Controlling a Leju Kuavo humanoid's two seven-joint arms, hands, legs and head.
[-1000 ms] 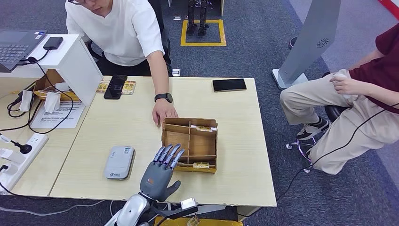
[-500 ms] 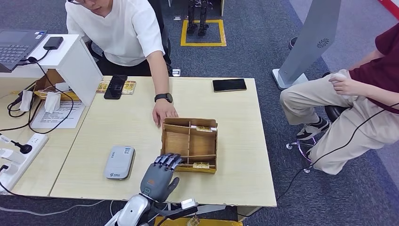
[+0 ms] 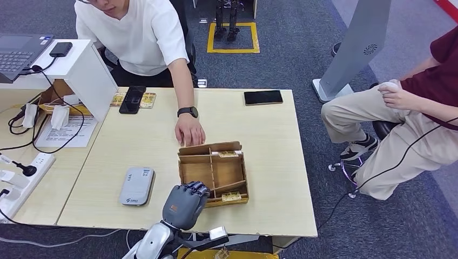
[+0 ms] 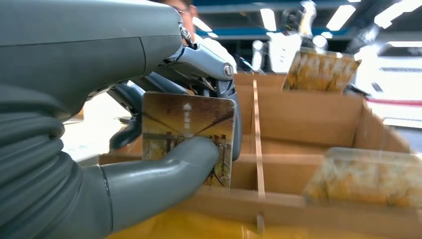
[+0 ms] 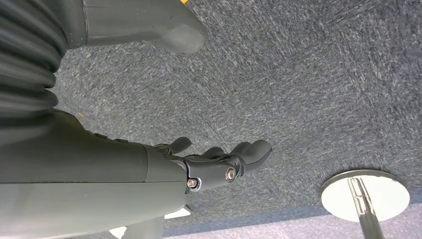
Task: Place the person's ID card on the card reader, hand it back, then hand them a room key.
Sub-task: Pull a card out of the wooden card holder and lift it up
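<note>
The robot's left hand (image 4: 164, 149) pinches a thin, stiff golden-brown plastic key card (image 4: 188, 137) by its faces, at the near edge of the partitioned wooden tray (image 3: 213, 172). Light, slippery. Right hand (image 5: 219, 162) hangs loosely open, empty.

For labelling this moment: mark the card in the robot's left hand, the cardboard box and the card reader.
card (image 4: 186, 137), left wrist view, on its printed face above the thumb.
cardboard box (image 3: 183, 175), head view, on its left wall.
card reader (image 3: 137, 185), head view, middle of its grey top.
</note>
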